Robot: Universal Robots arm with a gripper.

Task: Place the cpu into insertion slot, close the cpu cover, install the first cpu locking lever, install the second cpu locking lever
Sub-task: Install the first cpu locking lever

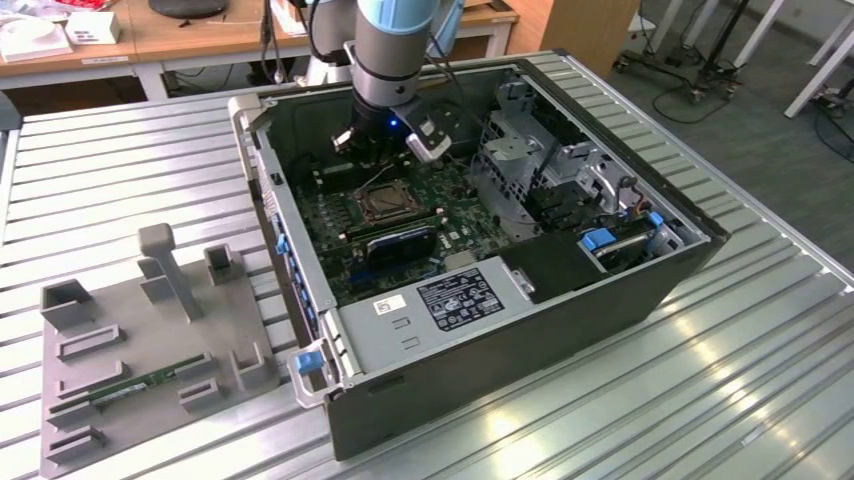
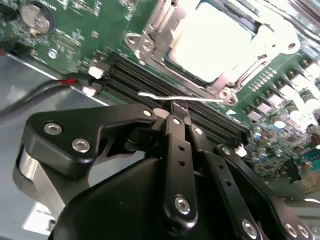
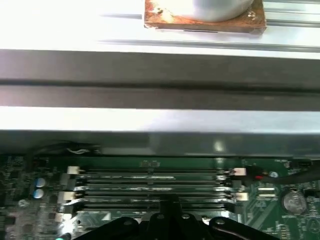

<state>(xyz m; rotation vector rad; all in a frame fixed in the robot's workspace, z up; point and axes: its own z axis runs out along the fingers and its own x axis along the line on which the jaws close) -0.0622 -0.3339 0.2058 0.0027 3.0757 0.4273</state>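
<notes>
In the second wrist view the cpu [image 2: 212,37] shows as a pale square face lying in the insertion slot [image 2: 150,47], with the silvery cpu cover [image 2: 252,62] framing it. A thin silver locking lever [image 2: 200,99] sticks out from the socket's corner across the black memory slots. My gripper [image 2: 179,107] is shut, its black fingers pressed together with the tips right at that lever; I cannot tell whether the lever is pinched. In the exterior view the gripper [image 1: 378,150] hangs inside the case just behind the socket [image 1: 380,203].
The open computer case [image 1: 400,350] lies on a ribbed metal table, with its drive cage [image 1: 534,150] on the exterior view's right. Black memory slots [image 3: 150,187] sit in front of the gripper [image 3: 170,210]. A grey fixture tray [image 1: 134,340] stands on the exterior view's left.
</notes>
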